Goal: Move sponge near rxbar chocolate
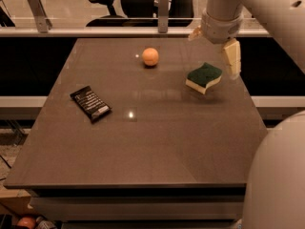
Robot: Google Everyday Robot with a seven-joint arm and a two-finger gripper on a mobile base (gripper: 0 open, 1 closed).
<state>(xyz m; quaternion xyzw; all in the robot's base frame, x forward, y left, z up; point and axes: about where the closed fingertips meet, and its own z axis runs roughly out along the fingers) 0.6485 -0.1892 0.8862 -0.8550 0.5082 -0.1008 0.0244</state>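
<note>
Three things lie on the dark table, and the trouble, if any comes, depends on how they are spaced. Furthest left is the rxbar chocolate, flat in its black wrapper and turned at an angle, with bare tabletop all round it. Further back, near the middle, sits an orange, well apart from the bar. On the right is the sponge, green scrub side up, close to the table's right edge and well away from the bar, so the move looks not yet begun.

The gripper hangs just above and behind the sponge, at the far right corner. Its jaws are spread, with nothing between them and no contact with the sponge.

Several things could go wrong from here. A descent that lands off-centre would likely nudge the sponge rather than straddle it, and with the edge so close it could slide off the table. The foam is soft, so a shallow pinch may let it slip out partway across. A low carry to the left passes near the orange, which would roll if clipped. Setting down too close could shove the bar or land on it.
</note>
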